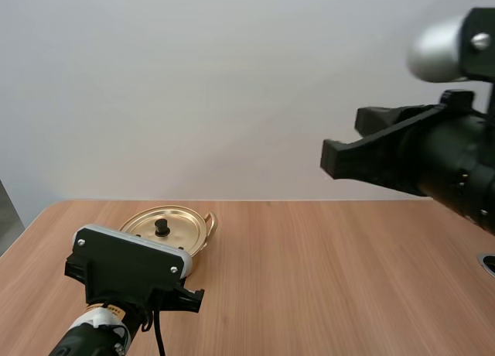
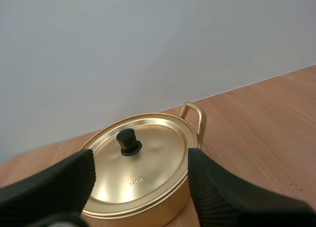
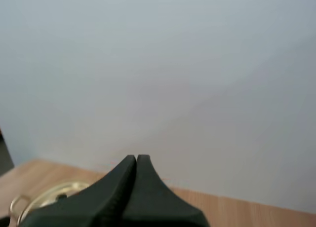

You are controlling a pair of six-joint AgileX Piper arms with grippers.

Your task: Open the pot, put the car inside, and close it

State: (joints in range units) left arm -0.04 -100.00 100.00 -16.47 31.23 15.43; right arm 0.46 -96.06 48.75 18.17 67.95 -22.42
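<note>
A gold pot (image 1: 166, 231) stands on the wooden table at the left, its lid (image 2: 133, 168) on and topped by a black knob (image 2: 128, 141). My left gripper (image 2: 140, 182) hovers just in front of the pot, open, with the fingers (image 2: 217, 192) spread about half as wide as the lid and nothing between them. The left arm (image 1: 128, 267) sits low, near the table's front. My right gripper (image 1: 344, 143) is held high over the right side, pointing left. Its fingers (image 3: 136, 159) lie together as one wedge, shut on nothing, and the pot (image 3: 54, 193) is far below it.
The wooden table (image 1: 325, 271) is bare wood from the pot to the right side. A small dark-rimmed object (image 1: 487, 261) pokes in at the right edge. A plain pale wall stands behind the table.
</note>
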